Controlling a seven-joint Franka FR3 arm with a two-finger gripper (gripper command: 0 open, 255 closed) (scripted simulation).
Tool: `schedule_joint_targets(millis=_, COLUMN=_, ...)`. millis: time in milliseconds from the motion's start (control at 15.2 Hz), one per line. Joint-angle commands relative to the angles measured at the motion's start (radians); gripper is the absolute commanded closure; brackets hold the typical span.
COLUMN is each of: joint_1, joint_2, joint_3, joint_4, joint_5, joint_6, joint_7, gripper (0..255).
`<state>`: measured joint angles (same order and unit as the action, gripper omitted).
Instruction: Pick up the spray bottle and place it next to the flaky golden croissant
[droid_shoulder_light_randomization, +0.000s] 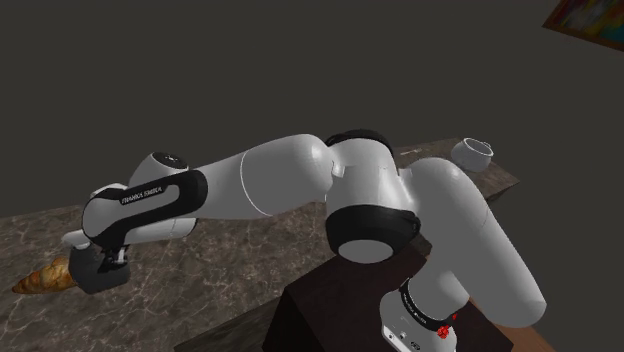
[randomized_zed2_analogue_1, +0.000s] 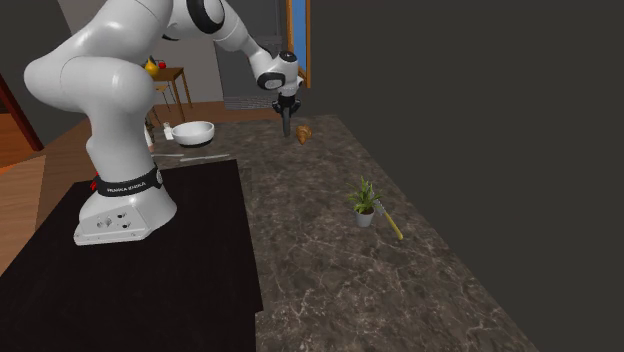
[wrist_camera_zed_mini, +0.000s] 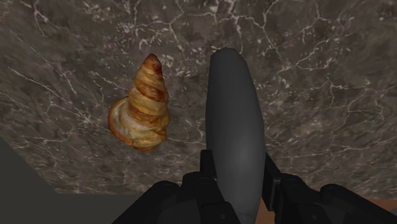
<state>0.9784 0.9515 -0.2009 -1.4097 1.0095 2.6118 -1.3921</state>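
Black two-finger gripper (wrist_camera_zed_mini: 240, 170) at the end of the white Franka arm (droid_shoulder_light_randomization: 250, 180) clasps a plain grey, smooth, elongated spray bottle (wrist_camera_zed_mini: 232, 108). Its fingers are closed against the bottle's sides, one on each flank, and the body runs straight out from between them. Beneath it lies the dark brown, white-veined marble bench (wrist_camera_zed_mini: 331, 76); whether the bottle's far end touches the stone cannot be told. Just beside the bottle, with a strip of bare stone between them, a golden-brown, spiral-ridged, cone-shaped croissant (wrist_camera_zed_mini: 143, 105) lies flat on the bench. In the shoulder view, the arm stretches low from the dark box stand (droid_shoulder_light_randomization: 330, 300) towards that view's left, with the gripper just beside the croissant's thick end. Elsewhere on the bench, a round white bowl (randomized_zed2_analogue_1: 192, 131) sits near the stand's edge; what it holds cannot be made out. Well apart from the croissant, towards the second exterior view's lower right, a small white pot (randomized_zed2_analogue_1: 364, 217) stands upright with a leafy green plant (randomized_zed2_analogue_1: 363, 193) in it. A thin yellow rod (randomized_zed2_analogue_1: 391, 222) lies on the stone just beside the pot. Beyond the bench, a small wooden side table (randomized_zed2_analogue_1: 175, 78) carries yellow and red fruit (randomized_zed2_analogue_1: 152, 67).
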Motion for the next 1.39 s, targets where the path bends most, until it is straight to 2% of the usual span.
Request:
schedule_joint_targets(millis=0, joint_1=-0.007, joint_2=0.023, joint_3=0.009, joint_4=0.013, joint_5=0.009, joint_6=0.010, joint_7=-0.013, gripper=255)
schedule_joint_targets(millis=726, joint_1=-0.035, joint_2=0.150, joint_3=0.050, joint_4=0.101, joint_5=0.044, joint_6=0.053, joint_7=-0.061, gripper=255)
schedule_joint_targets(millis=1188, joint_1=-0.035, joint_2=0.150, joint_3=0.050, joint_4=0.101, joint_5=0.044, joint_6=0.053, joint_7=-0.061, gripper=255)
schedule_joint_targets(millis=1254, joint_1=-0.035, joint_2=0.150, joint_3=0.050, joint_4=0.101, joint_5=0.044, joint_6=0.053, joint_7=-0.061, gripper=0)
schedule_joint_targets(millis=1320, joint_1=-0.035, joint_2=0.150, joint_3=0.050, joint_4=0.101, joint_5=0.044, joint_6=0.053, joint_7=-0.061, gripper=0)
